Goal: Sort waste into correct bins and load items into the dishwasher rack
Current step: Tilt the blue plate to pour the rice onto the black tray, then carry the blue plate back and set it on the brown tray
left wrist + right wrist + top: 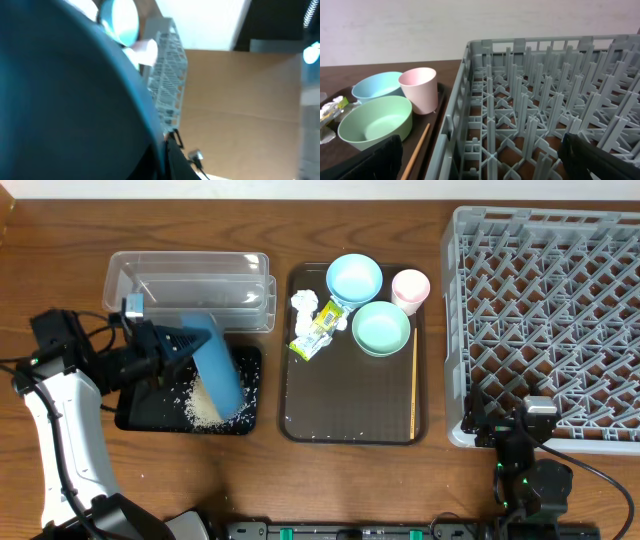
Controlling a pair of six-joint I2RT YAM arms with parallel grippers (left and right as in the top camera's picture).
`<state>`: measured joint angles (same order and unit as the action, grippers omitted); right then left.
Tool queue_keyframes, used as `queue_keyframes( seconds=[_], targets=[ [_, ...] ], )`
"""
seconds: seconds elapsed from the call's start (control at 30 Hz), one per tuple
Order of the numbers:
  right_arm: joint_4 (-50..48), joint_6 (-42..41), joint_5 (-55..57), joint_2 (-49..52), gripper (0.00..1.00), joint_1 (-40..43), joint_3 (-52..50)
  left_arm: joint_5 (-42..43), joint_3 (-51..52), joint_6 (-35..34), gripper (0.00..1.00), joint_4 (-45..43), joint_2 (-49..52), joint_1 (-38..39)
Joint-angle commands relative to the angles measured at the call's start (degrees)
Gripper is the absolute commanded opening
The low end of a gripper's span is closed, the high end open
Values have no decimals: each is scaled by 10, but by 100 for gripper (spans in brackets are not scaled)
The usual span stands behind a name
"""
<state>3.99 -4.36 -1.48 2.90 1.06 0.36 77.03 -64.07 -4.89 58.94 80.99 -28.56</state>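
Tilting the dark blue plate over the black tray, we grip it in the left claw so rice falls in, while the right claw sits wide open beside the dishwasher rack.

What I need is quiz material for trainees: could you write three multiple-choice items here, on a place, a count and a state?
1. Where is the rice heap? A on the brown serving tray; B in the light blue bowl; C in the black tray.
2. How many bowls stand on the brown serving tray? A two; B one; C four.
3. How is the dark blue plate? A flat on the brown serving tray; B tilted, held by the left gripper; C upside down in the black tray.
Key: C, the grains pile inside the black tray; A, the light blue bowl and the mint green bowl; B, the left gripper holds it tipped over the black tray.
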Motion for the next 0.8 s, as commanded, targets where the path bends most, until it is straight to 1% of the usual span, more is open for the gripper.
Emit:
queue_keyframes(
  seconds=[0.0,0.07,0.13,0.23,0.3,0.47,0.53,0.6,0.7,0.77],
  targets=[
    [2,-7,2,-2,99,6,0,43,1,73,6,12,-11,-1],
    [2,-7,2,-2,99,6,0,52,1,78,6,41,-13,-1],
    [2,-7,2,-2,99,6,0,66,1,104,6,53,-22,0],
    [2,-7,2,-2,99,6,0,27,1,108,6,42,-40,0],
    [2,-7,2,-2,99,6,0,1,1,108,6,57,-56,0],
    [2,-7,2,-2,99,6,0,-4,1,114,6,70,-114,23],
    [2,-7,2,-2,99,6,0,-43,1,113,6,71,-144,49],
    [2,-7,2,-2,99,6,0,-106,1,108,6,80,-176,90],
    [2,-7,2,-2,99,6,0,-180,1,64,6,88,-208,156],
    [2,-7,2,-2,99,6,0,-214,1,32,6,87,-224,207]
  ],
)
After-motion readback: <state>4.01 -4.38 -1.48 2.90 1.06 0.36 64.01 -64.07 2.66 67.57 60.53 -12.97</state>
